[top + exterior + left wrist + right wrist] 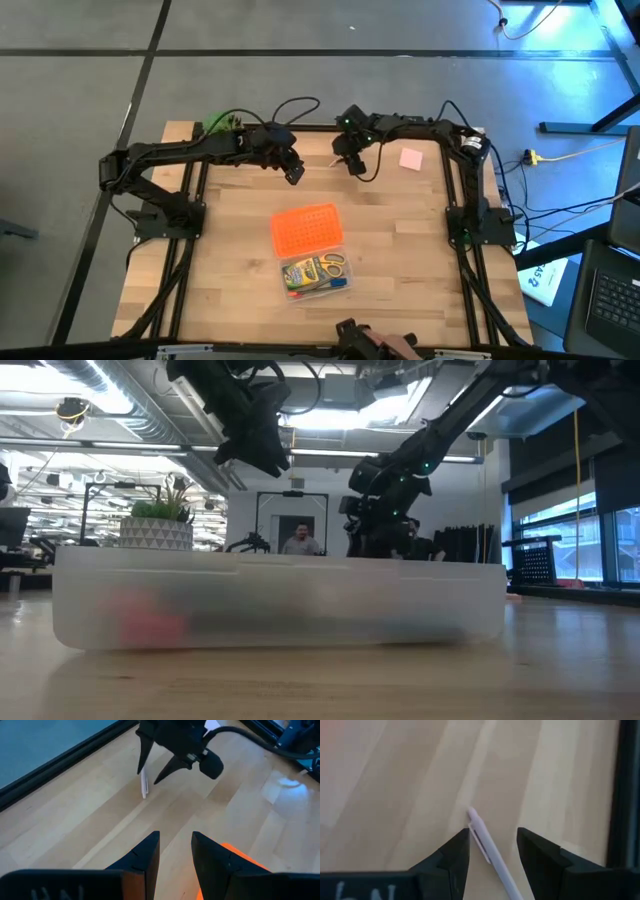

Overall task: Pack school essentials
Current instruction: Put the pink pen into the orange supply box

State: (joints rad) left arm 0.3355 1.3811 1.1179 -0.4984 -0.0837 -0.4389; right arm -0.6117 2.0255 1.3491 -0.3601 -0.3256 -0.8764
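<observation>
My right gripper [492, 852] straddles the thin white pen [490, 847], jaws parted; closing off-centre could flick it away

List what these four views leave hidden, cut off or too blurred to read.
- Low view: the frosted plastic case wall blurs its contents; a red smear and a dark band show.
- High view: items in the clear case beside the orange perforated lid are too small to name, apart from yellow-handled scissors.
- Right wrist view: the pale thin pen runs off the edge between the right gripper fingers; contact unclear.
- Left wrist view: the left gripper fingers hide most of the lid.
</observation>
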